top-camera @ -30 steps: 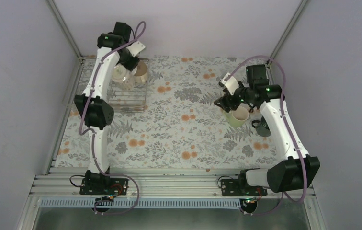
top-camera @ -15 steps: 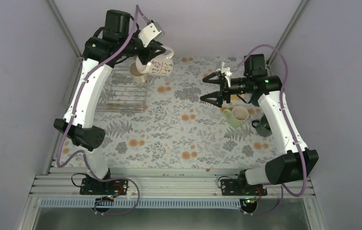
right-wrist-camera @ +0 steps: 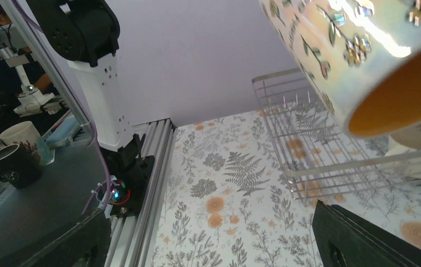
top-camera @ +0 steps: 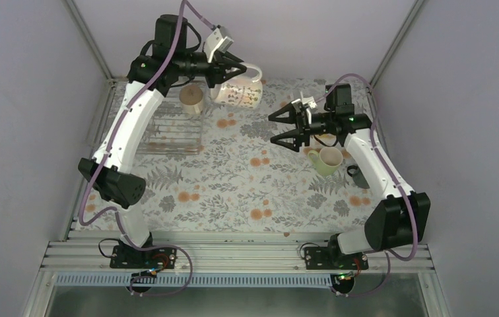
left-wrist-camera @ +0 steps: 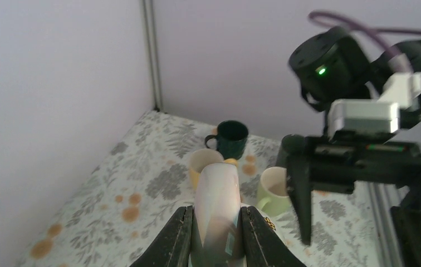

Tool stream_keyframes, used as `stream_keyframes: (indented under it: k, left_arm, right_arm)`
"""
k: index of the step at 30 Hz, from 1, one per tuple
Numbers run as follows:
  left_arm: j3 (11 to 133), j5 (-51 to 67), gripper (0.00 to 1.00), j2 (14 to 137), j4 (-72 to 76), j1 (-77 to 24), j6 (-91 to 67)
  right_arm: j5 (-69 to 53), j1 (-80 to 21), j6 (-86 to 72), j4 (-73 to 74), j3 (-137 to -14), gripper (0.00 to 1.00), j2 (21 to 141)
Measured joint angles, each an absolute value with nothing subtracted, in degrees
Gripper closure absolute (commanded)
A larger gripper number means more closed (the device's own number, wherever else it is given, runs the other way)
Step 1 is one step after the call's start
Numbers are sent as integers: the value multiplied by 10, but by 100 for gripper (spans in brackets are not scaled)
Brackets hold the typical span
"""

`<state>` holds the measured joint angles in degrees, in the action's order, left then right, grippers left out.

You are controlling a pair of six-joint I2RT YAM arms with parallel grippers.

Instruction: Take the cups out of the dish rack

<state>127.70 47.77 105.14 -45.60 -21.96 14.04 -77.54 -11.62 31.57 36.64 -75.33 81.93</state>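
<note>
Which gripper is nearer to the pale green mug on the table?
Right. The right gripper hangs open a short way left of the pale green mug in the top view. The left gripper, shut on the patterned mug, is much farther off.

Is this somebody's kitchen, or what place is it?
Likely a robot practice booth, not a home kitchen: bare walls, a left arm and right arm bolted to a metal rail, and a dish rack on a flowery tablecloth. The left pincer holds a patterned mug.
</note>
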Motion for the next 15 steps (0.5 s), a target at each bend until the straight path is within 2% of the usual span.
stream_keyframes:
  k: [5,15]
  left_arm:
    - [1263,522,98,1048,-429,-222,110]
    - [1213,586,98,1039,-389,-226,66]
  right_arm:
    - [-776,-120,283,307,-724,7,819]
    - [-780,-132,229,232,-747,8,844]
